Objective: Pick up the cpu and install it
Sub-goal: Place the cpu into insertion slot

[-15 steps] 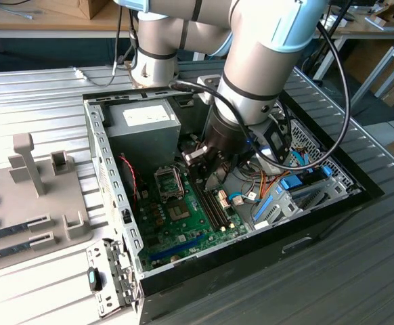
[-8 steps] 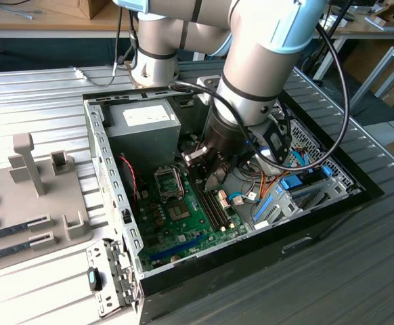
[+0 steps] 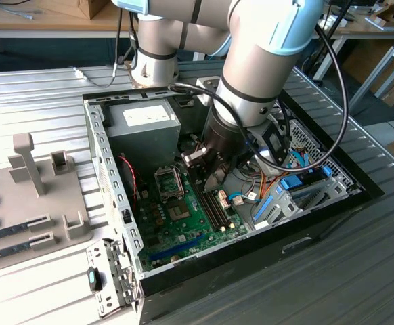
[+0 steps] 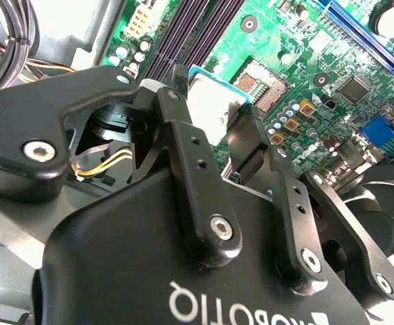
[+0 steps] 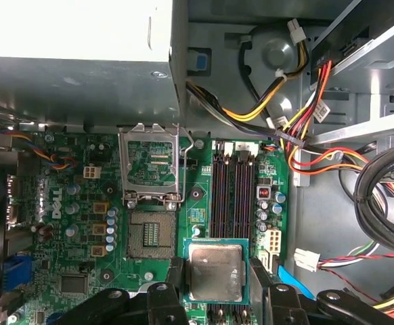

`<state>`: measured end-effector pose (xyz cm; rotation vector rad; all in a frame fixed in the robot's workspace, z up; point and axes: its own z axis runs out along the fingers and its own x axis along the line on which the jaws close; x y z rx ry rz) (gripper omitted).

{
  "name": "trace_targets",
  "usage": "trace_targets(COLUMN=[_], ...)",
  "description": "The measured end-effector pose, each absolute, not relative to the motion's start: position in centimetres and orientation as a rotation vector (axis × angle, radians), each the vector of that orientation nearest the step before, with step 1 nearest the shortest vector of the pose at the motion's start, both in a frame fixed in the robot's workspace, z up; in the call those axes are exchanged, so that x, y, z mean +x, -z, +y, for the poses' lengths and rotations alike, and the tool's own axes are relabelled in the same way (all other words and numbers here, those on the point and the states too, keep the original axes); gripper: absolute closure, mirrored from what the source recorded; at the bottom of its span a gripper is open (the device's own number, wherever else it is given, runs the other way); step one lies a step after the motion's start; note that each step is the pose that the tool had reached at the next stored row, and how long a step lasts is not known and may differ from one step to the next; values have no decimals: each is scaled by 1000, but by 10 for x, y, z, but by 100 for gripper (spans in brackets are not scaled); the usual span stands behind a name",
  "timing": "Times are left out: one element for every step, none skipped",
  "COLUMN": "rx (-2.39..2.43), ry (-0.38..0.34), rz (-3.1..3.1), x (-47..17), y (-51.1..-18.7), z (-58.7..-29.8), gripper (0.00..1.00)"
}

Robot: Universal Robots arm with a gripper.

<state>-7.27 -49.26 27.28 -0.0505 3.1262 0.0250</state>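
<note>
Open case [image 3: 109, 176], motherboard [image 5: 204, 203] below; jaws clamp cpu [image 5: 214, 272] edges, beside socket [image 5: 149, 233].

From my station the light was bright and even. Glare washed out the power supply [image 5: 75, 30] in the first wrist view. The gripper [image 4: 214, 132] body sat blurred in the second wrist view; the motherboard [image 4: 305, 61] stayed sharp.

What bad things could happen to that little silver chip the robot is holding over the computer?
1. The cpu is pinched only at its edges by the fingers, so it might slip and fall onto the motherboard.
2. The open socket sits off to one side of the chip; if it goes in crooked, it could harm the socket.
3. Loose cables hang close by and might snag the arm.
</note>
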Motion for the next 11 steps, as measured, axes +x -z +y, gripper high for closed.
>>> trace_targets(rx=[-50,-50,-50,-50,-50,-50,-50,-50,-50,-50,-50], ry=[-25,-25,-25,-25,-25,-25,-25,-25,-25,-25,-25], rz=[3126,3126,3126,3126,3126,3126,3126,3126,3126,3126,3126], x=[-73,-73,-73,-73,-73,-73,-73,-73,-73,-73,-73], y=[-273,-272,-272,-272,-271,-271,-271,-270,-270,-269,-269], z=[-493,-493,-493,-493,-493,-493,-493,-493,-493,-493,-493], gripper=[53,53,53,53,53,53,53,53,53,53,53])
